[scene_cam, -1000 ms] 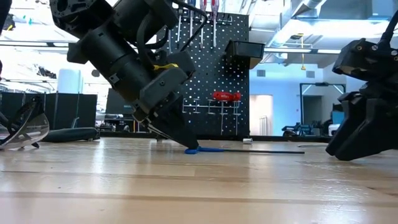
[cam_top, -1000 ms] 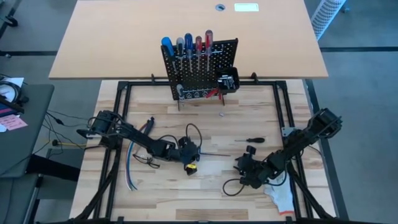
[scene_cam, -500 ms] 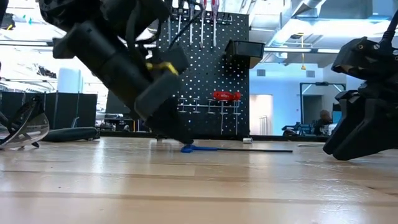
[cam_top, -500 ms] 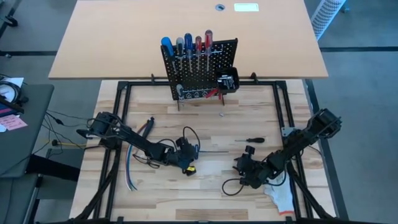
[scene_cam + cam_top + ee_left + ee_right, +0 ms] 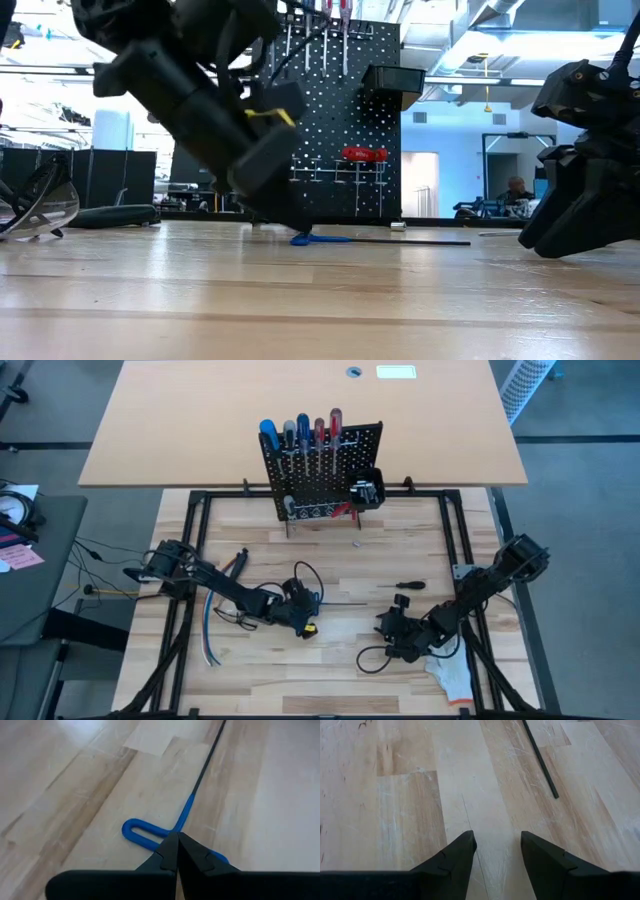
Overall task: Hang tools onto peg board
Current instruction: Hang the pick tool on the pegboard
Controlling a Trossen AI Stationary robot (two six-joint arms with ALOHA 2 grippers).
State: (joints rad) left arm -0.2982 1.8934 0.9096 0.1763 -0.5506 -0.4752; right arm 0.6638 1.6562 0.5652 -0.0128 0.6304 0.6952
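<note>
A hex key with a blue looped handle (image 5: 137,829) and a thin dark shaft (image 5: 400,241) lies flat on the wooden table. My left gripper (image 5: 176,840) slants down onto the handle, shut; it also shows from above (image 5: 318,603) and from the side (image 5: 292,230). My right gripper (image 5: 496,847) stands open over bare wood at the right (image 5: 384,627), beyond the shaft's free end (image 5: 555,794). The peg board (image 5: 320,470) stands upright at the table's far side and carries several screwdrivers (image 5: 300,435) and red pliers (image 5: 363,154). My left gripper meets the key where the shaft joins the blue handle (image 5: 184,817). Its two fingertips (image 5: 169,851) close together over that spot and hide it. They come slanting down, along the line of the shaft. The key lies on the table, with a handle loop showing on either side of the tips.
A small dark screwdriver (image 5: 410,585) lies right of centre. A white glove (image 5: 455,675) lies near my right arm. Coloured cables (image 5: 210,642) and a black tool (image 5: 238,563) lie at the left. A small black bin (image 5: 368,488) hangs on the board's right side.
My left gripper has turned at the wrist while staying shut on the key's handle. The key has slid a little toward the table's left edge and still lies flat on the wood.
</note>
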